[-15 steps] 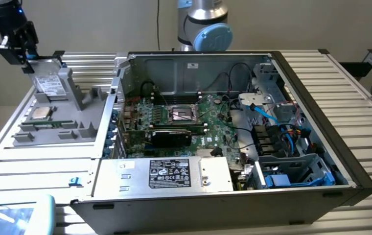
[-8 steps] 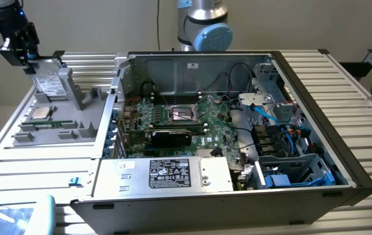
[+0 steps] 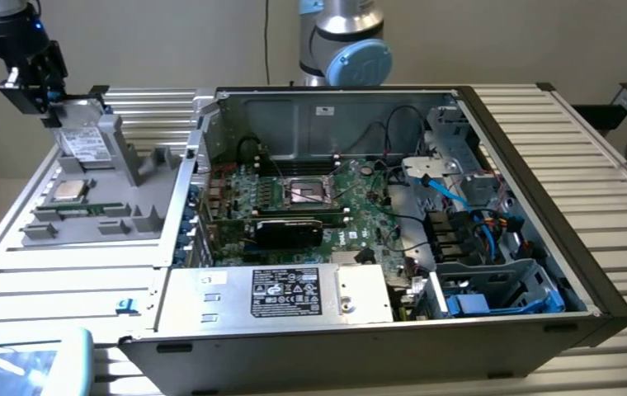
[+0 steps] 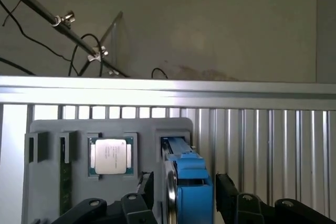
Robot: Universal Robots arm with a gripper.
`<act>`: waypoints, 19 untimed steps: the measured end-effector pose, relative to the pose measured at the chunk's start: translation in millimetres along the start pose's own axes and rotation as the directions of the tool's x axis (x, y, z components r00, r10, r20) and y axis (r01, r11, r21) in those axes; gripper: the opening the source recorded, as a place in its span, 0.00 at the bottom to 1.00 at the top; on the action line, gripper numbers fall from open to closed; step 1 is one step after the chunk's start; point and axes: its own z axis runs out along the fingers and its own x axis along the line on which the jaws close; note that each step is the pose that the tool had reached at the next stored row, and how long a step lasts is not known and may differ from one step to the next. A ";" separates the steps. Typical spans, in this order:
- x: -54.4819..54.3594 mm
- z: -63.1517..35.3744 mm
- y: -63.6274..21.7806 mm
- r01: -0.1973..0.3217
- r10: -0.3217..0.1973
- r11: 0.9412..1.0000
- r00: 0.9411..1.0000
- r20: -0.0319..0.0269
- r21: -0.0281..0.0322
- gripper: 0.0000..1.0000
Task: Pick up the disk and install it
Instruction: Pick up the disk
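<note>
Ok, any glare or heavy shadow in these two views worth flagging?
Exterior view: even light inside the case, its front wall in shadow. Wrist view: strong glare on the rail behind the tray; the disk is well lit, the fingers dark.

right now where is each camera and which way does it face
Exterior view: off the arm, high, looking down on the open case, with the holder at its left; the arm and gripper show.
Wrist view: on the wrist, looking along the open gripper at the disk standing in the holder.
Shared: gripper, disk, holder, CPU.
</note>
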 end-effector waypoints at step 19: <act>0.2 4.1 0.0 0.000 0.000 1.000 1.000 0.000 0.000 0.38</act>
